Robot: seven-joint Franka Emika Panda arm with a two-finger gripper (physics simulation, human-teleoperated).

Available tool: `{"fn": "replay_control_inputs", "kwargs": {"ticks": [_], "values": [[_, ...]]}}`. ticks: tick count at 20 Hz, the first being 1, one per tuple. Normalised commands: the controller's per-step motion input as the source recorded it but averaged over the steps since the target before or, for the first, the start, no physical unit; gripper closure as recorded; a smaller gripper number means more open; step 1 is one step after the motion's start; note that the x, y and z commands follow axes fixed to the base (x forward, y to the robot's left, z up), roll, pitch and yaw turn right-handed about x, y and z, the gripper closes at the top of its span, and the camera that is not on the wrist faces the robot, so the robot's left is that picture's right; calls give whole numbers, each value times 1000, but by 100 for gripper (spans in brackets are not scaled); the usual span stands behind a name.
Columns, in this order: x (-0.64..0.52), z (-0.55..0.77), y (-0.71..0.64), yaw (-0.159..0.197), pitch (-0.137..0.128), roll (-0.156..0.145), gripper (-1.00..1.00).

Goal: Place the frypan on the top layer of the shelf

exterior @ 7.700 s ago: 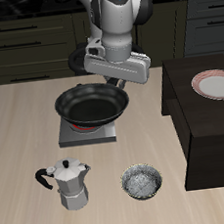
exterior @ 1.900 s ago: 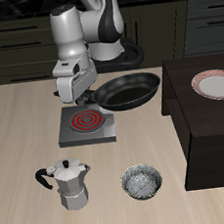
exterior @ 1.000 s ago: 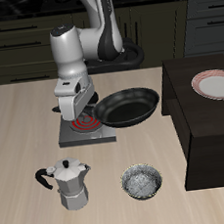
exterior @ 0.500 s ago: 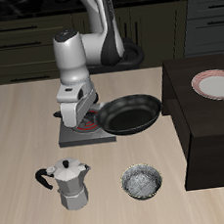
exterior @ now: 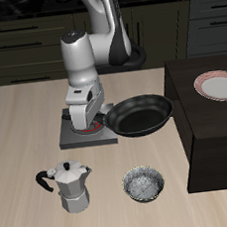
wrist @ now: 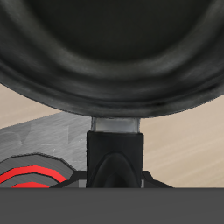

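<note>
The black frypan (exterior: 140, 114) hangs in the air beside the burner plate, its rim close to the shelf's near edge but apart from it. My gripper (exterior: 94, 118) is shut on the frypan's handle (wrist: 115, 140), low over the burner. In the wrist view the frypan's round bowl (wrist: 114, 52) fills most of the picture, with the handle running back between my fingers. The shelf (exterior: 208, 120) is the large dark unit beside the pan, with a flat top.
A grey burner plate (exterior: 76, 133) with red rings lies under my gripper. A pink-rimmed plate (exterior: 219, 84) rests on the shelf's top. A moka pot (exterior: 69, 185) and a small speckled bowl (exterior: 144, 185) stand nearer the table's front edge. Dark cabinets line the back.
The frypan was lifted off the burner and carried toward the shelf. Over the last second it has moved a little closer to the shelf, still held by its handle.
</note>
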Motion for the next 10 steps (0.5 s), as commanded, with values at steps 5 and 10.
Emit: {"fn": "replay_control_inputs", "kwargs": {"ticks": [5, 10], "values": [[60, -45, 219, 13, 8, 30, 100], [23, -16, 189, -2, 11, 20, 100]]}}
